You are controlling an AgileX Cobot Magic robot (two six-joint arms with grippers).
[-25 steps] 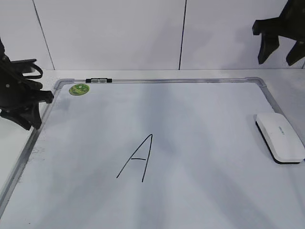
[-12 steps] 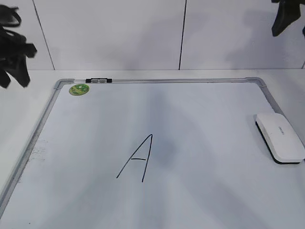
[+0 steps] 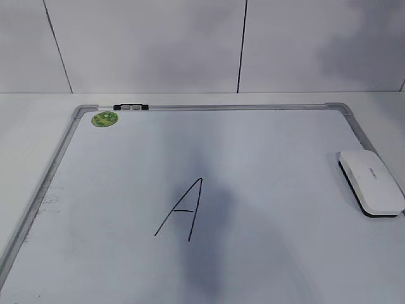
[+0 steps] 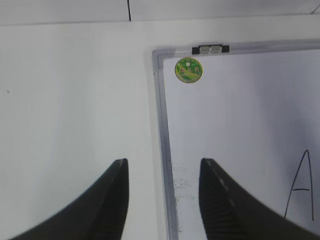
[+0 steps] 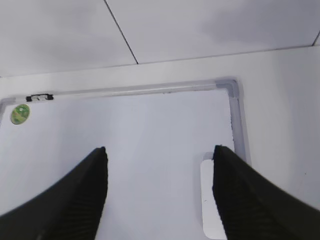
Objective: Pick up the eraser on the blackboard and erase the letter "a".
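Looking down your left wrist view, you see the left gripper (image 4: pixel 162 200) with its two black fingers spread apart and nothing between them, poised above the grey metal left frame of the blackboard (image 4: pixel 235 120), a large white dry-erase board lying flat on the white counter (image 4: pixel 75 100); the round green sticker (image 4: pixel 188 69) sits just inside the board's far left corner, beside a small black-and-grey clip (image 4: pixel 210 49) on the top frame; at the right edge of that view you catch part of the tall black capital "A" (image 4: pixel 301 187). Your right gripper (image 5: pixel 160 192) is likewise spread wide and empty, above the board's right half; the eraser (image 5: pixel 213 200), a white rounded-rectangular plastic block, shows partly behind the right finger, just inside the right frame. From the exterior view neither gripper is visible; the eraser (image 3: pixel 371 183) lies flat on the board at its right edge, black felt underside down, well apart from the capital "A" (image 3: pixel 182 210) near the middle; you can find no small letter "a" on the board in any view.
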